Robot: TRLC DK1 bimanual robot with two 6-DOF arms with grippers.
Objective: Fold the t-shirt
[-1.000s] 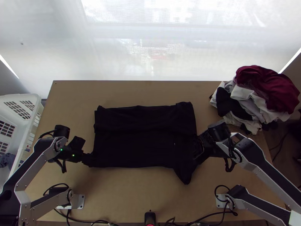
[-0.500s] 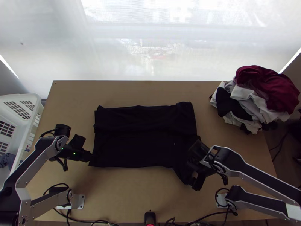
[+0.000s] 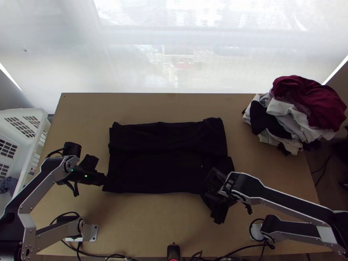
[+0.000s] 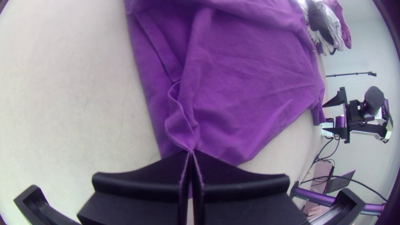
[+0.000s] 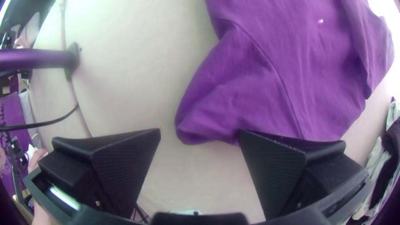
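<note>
While our black left gripper pinches the black cloth t-shirt near left on the light wooden table, our black right gripper gapes wide, empty, at its near right corner.

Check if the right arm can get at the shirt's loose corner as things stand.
Likely yes: the right gripper is open beside the shirt's loose corner, with nothing visible between them. The left gripper is at the shirt's other end, out of the way.

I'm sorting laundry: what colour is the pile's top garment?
Dark red; the top garment shows best in the top view.
</note>
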